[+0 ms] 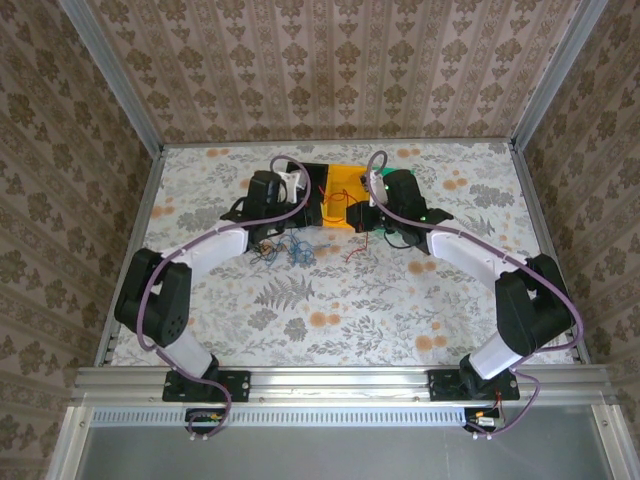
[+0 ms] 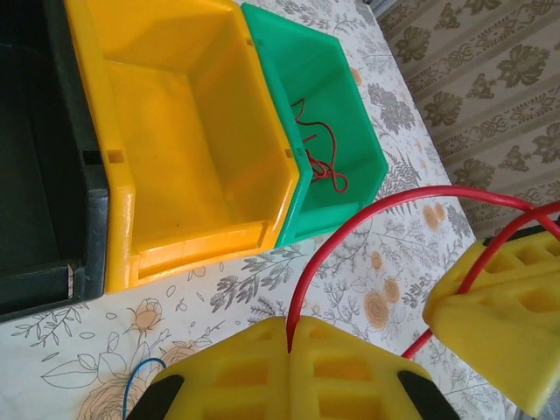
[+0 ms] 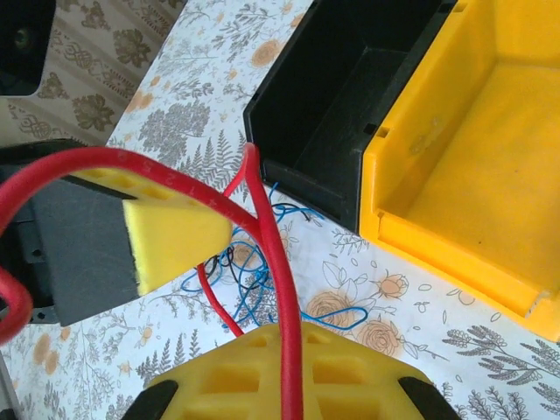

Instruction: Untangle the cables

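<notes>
Both arms reach toward the far middle of the table (image 1: 300,320), their wrists close together over a row of three bins.

In the left wrist view, the left gripper (image 2: 289,337) has its yellow pads pressed flat together, pinching a red cable (image 2: 350,229) between them. From the pads the cable rises and arcs toward 3 o'clock, where it reaches one yellow finger of the other gripper. In the right wrist view, the right gripper (image 3: 293,346) is likewise closed tight on the red cable, which runs up from its pads and bends over toward 9 o'clock, past the left gripper's yellow fingertip.

The rest of the cables (image 1: 293,250) lie as a loose knot of blue and dark strands on the cloth, just at 6 o'clock of the bins and of the left gripper. The right wrist view shows the blue loops under the curving red cable.

The yellow bin (image 2: 118,179) stands in the middle of the row. The black bin (image 3: 293,144) touches it on one side and the green bin (image 2: 363,140) on the other. A thin red wire (image 2: 322,162) lies coiled inside the green bin.
</notes>
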Motion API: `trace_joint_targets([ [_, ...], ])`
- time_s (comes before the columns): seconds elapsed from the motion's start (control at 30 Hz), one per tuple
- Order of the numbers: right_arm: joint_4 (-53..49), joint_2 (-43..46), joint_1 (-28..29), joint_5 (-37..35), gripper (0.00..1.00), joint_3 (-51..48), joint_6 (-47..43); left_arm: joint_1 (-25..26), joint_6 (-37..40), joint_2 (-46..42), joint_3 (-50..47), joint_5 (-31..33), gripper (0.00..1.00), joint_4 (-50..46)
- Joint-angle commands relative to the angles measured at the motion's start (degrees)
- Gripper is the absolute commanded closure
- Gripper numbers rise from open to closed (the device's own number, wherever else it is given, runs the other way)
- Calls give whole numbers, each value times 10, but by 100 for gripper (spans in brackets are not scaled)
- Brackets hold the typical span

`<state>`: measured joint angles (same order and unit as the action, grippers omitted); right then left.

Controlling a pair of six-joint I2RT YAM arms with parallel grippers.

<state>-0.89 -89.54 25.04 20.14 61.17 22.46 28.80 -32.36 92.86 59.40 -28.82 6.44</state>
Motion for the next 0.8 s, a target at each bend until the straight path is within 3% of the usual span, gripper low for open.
trace_joint_targets([
  [0.0, -35, 19, -18, -83, 100, 2, -3, -21, 5, -13, -15, 20, 100, -24],
  [0.27, -42, 9, -60, -142, 100, -1, 66, -12, 43, -42, -21, -44, 100, -48],
  [0.53, 40, 4, -103, -57, 100, 2, 119, 33, 110, -10, 2, -37, 100, -128],
  [0.7, 75, -1, -105, 10, 100, 15, 121, 39, 84, 5, 2, -31, 100, -92],
  [0.77, 93, 2, -105, 27, 100, 7, 125, 33, 67, 1, 1, -45, 92, -62],
])
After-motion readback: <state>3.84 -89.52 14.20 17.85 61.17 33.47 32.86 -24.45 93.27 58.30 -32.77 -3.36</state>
